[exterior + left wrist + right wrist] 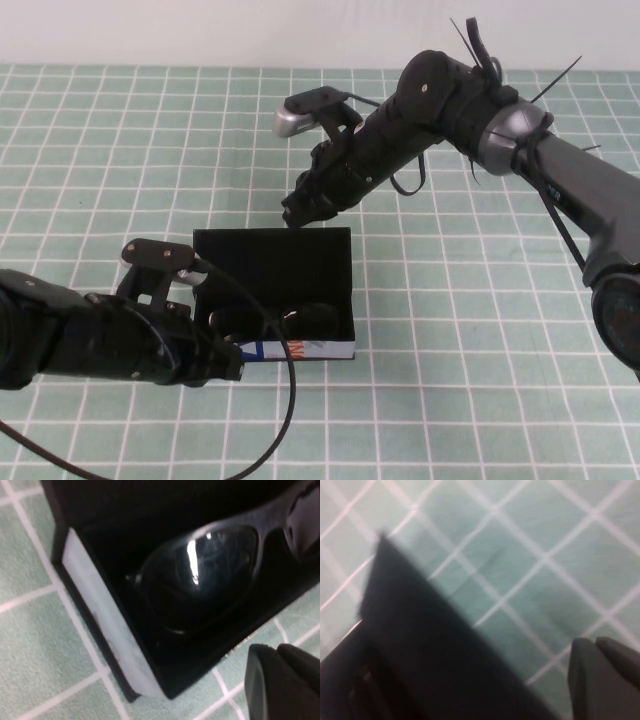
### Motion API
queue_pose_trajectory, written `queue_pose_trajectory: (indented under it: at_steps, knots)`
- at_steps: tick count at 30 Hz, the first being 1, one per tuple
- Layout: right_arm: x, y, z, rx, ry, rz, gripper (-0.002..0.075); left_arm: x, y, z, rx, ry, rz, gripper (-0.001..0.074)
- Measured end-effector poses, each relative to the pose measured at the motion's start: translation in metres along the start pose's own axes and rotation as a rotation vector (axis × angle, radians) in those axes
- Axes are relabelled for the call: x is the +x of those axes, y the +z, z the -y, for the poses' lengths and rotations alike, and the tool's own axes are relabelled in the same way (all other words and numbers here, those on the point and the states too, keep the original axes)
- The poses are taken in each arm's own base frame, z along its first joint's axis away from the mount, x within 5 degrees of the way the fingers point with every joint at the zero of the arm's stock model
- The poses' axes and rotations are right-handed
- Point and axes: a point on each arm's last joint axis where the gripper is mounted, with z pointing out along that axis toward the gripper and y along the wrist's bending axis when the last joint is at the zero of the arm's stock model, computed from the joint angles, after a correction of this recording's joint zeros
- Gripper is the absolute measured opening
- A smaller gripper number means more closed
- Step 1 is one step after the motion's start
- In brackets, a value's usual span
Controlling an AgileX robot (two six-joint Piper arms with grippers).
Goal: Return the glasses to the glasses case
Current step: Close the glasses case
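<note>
The black glasses case (275, 262) stands open at the table's middle, its lid raised upright at the back and its white printed front (300, 349) facing me. The black thick-framed glasses (300, 318) lie inside it, and they show close up in the left wrist view (210, 565). My left gripper (225, 365) is shut and empty, low at the case's front left corner (145, 685). My right gripper (300, 212) is shut and empty, just behind the top edge of the raised lid (420, 645).
The table is covered by a green cloth with a white grid (480, 380). A cable (285, 400) from the left arm loops over the cloth in front of the case. The right arm (450, 100) reaches in from the back right.
</note>
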Motion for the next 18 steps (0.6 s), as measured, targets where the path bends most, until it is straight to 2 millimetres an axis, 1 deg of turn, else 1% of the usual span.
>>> queue_pose_trajectory:
  at_steps: [5,9,15,18]
  knots:
    - [0.004,0.000,-0.006,-0.068,-0.078,-0.044,-0.0011,-0.001,0.000,-0.002,-0.019,0.002,0.014,-0.0001]
    - [0.007,-0.001,-0.009,-0.097,-0.088,-0.071,-0.0012,-0.002,0.000,-0.003,-0.033,-0.002,0.020,-0.0001]
    - [0.006,-0.001,-0.011,-0.120,-0.079,-0.062,-0.0011,-0.002,0.000,-0.003,-0.034,-0.007,0.023,-0.0002]
    - [0.007,-0.001,-0.015,-0.167,-0.112,-0.063,-0.0012,-0.002,0.000,-0.003,-0.034,-0.010,0.025,-0.0001]
